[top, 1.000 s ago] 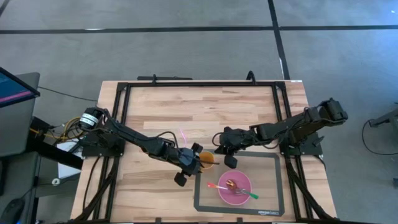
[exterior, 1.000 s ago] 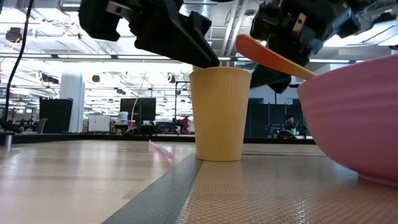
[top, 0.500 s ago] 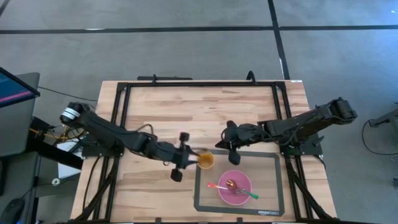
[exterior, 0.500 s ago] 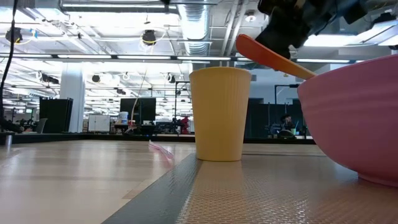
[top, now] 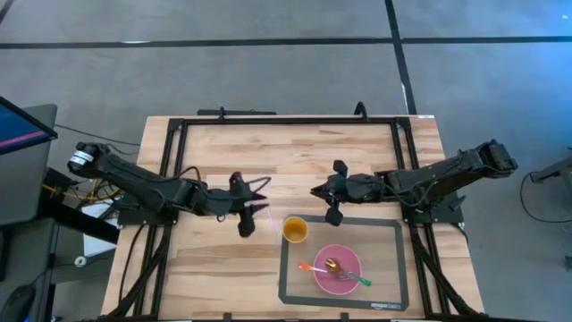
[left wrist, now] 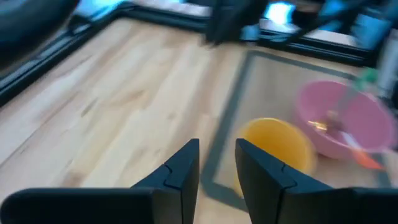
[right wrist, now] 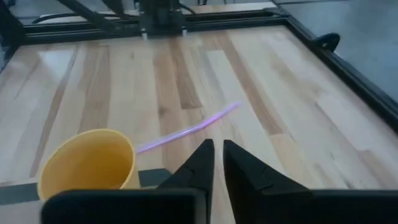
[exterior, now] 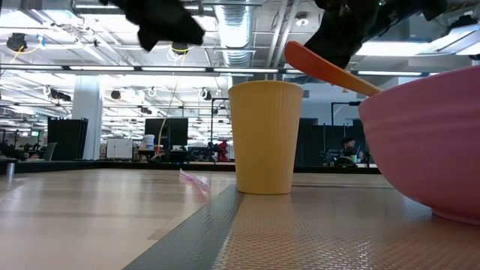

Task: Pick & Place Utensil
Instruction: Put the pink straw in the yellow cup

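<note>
A yellow cup stands upright on the far left corner of a grey mat. A pink bowl on the mat holds an orange spoon, leaning on its rim, and a green fork. A thin pink straw lies flat on the wood, just left of the cup toward the far edge. My left gripper hovers left of the cup, over the straw's area, its fingers a narrow gap apart and empty. My right gripper hovers beyond the cup, shut and empty.
A black metal frame runs round the far and side edges of the wooden table. Bare wood lies between the grippers and the far edge. Both arms hang above cup height in the low view.
My left gripper has pulled back from above the cup toward the table's left and far side, rising on the way. My right gripper has drawn a little toward the far edge, away from the cup. The cup, bowl, utensils and straw have stayed in place.
</note>
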Tool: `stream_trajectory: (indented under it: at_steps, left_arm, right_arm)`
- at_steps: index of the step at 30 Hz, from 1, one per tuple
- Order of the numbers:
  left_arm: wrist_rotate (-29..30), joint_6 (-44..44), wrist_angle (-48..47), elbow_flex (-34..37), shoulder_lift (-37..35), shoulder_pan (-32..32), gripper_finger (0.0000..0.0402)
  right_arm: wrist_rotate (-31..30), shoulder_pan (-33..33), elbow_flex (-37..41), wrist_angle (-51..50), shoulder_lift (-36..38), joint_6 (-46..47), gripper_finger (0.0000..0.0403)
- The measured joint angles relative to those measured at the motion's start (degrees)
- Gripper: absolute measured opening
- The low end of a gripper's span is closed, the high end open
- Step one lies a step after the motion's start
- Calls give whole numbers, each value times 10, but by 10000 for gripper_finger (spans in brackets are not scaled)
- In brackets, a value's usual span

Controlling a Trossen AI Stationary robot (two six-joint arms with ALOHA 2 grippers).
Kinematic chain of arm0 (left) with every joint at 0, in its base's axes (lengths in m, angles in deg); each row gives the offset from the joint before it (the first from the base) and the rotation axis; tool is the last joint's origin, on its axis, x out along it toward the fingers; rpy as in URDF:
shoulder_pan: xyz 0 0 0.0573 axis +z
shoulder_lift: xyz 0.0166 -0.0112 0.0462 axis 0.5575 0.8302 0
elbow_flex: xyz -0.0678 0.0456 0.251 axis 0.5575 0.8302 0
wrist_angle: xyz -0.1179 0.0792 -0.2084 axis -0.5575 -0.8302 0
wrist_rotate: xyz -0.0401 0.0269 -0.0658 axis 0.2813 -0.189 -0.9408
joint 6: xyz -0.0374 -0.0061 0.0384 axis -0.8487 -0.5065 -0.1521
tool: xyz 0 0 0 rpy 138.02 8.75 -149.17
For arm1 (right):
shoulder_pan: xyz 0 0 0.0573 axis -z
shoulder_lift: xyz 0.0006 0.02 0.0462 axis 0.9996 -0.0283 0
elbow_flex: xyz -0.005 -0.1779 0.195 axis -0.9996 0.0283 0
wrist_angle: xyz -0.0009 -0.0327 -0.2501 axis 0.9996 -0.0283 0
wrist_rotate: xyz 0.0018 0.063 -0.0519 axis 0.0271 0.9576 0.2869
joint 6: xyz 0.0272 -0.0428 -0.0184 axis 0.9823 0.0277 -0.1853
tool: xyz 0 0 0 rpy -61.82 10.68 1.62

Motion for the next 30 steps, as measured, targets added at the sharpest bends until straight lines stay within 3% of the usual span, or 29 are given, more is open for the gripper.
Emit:
stream_trajectory:
  at_steps: [4,17,30]
  left_arm:
    - [42,-57,-1,31,-7,28,104]
    - [25,-217,14,149,9,182,104]
    - [17,-223,175,197,129,194,104]
  right_arm:
    - [-2,3,0,-8,0,25,51]
    - [-3,6,0,-25,0,44,115]
    - [-2,39,0,-25,0,15,146]
